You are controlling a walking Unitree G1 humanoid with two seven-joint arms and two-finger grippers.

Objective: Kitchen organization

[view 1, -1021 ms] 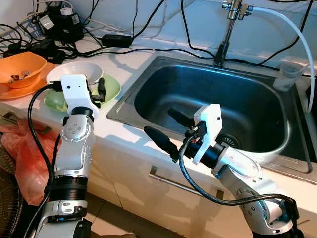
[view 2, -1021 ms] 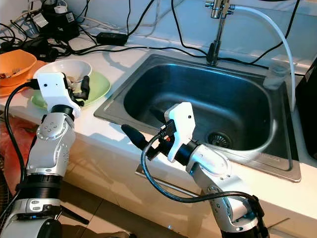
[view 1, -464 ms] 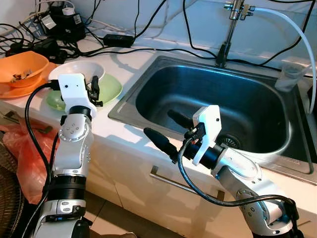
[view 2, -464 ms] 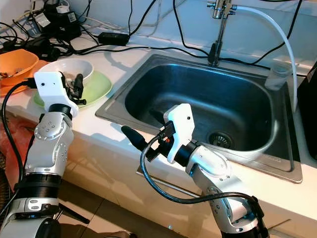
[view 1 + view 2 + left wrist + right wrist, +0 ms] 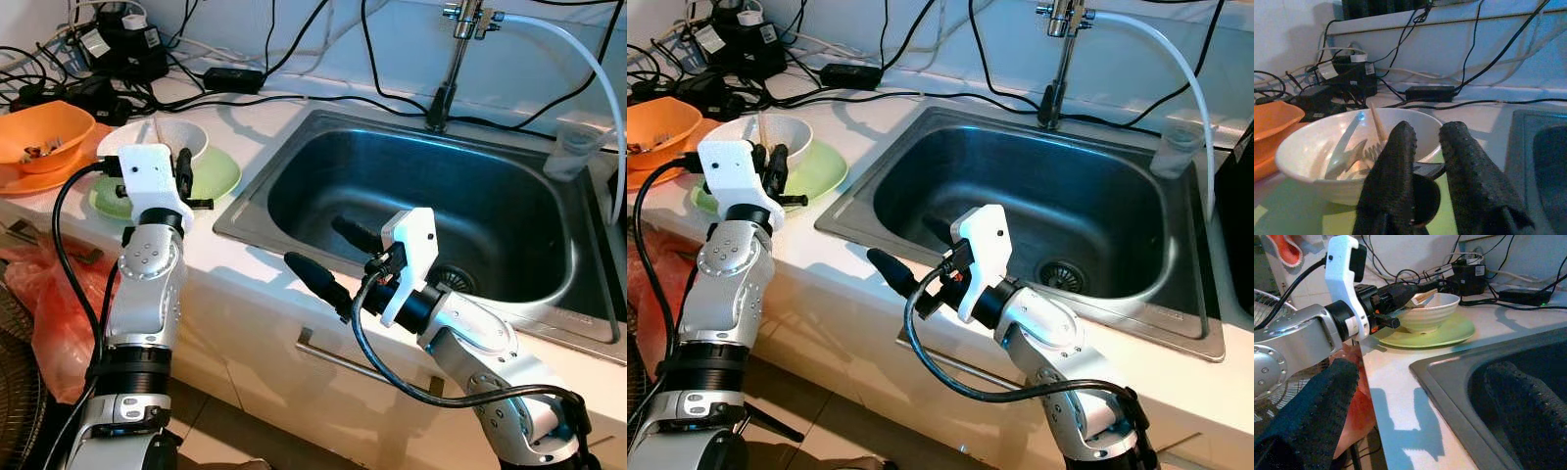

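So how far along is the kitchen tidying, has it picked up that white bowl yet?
Not yet. The white bowl with utensils inside sits on the green plate. The left gripper is closing in at its rim, fingers narrowly apart. The right gripper waits open at the sink edge. The orange bowl remains untouched.

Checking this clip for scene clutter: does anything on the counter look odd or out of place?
Yes. A tangle of black cables and power adapters sprawls along the counter behind the bowls, left of the sink, an odd spot for electrics. The white bowl holding utensils sits on a green plate, nothing spilled.
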